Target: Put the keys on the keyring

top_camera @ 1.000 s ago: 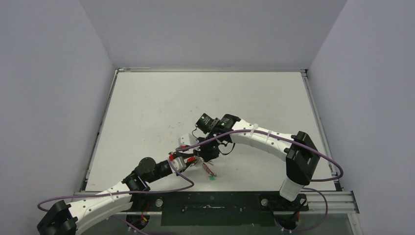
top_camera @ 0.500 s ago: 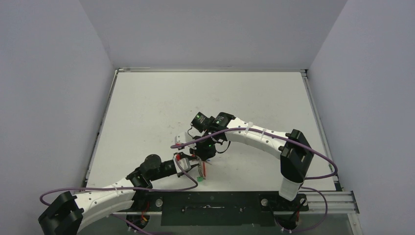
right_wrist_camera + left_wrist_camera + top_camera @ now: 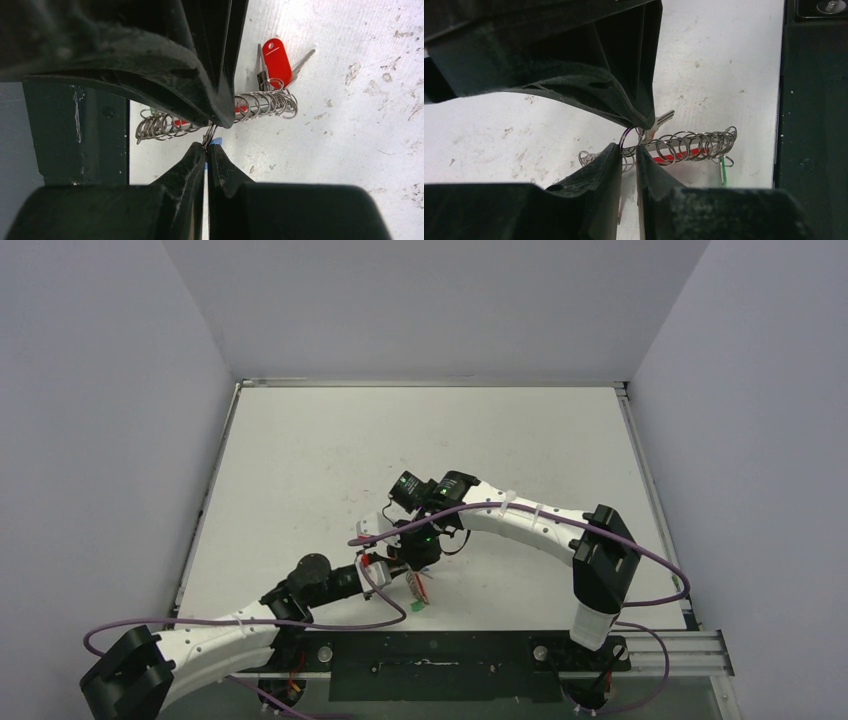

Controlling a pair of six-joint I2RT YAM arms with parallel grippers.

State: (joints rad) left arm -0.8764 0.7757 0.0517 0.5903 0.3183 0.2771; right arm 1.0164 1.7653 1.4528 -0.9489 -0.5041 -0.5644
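The keyring [image 3: 689, 145] is a long silvery wire coil with a red section [image 3: 674, 156], held up above the table. My left gripper [image 3: 628, 149] is shut on the coil near its middle. My right gripper [image 3: 206, 148] is shut on the blue key by its small ring, with a bit of blue cap [image 3: 216, 141] showing at the fingertips. Its silver blade [image 3: 665, 118] sticks out beside the coil. The green key [image 3: 723, 171] hangs at the coil's far end and also shows in the top view [image 3: 415, 607]. Both grippers meet over the coil [image 3: 420, 585].
A red-headed key [image 3: 276, 55] hangs on the coil's other end. The black front rail [image 3: 430, 652] runs just below the work spot. The white table [image 3: 420, 440] stretches behind, with grey walls on three sides.
Over the last second my right gripper and the coil shifted a little left, and the green key moved left with them. Little has moved in the last half second.
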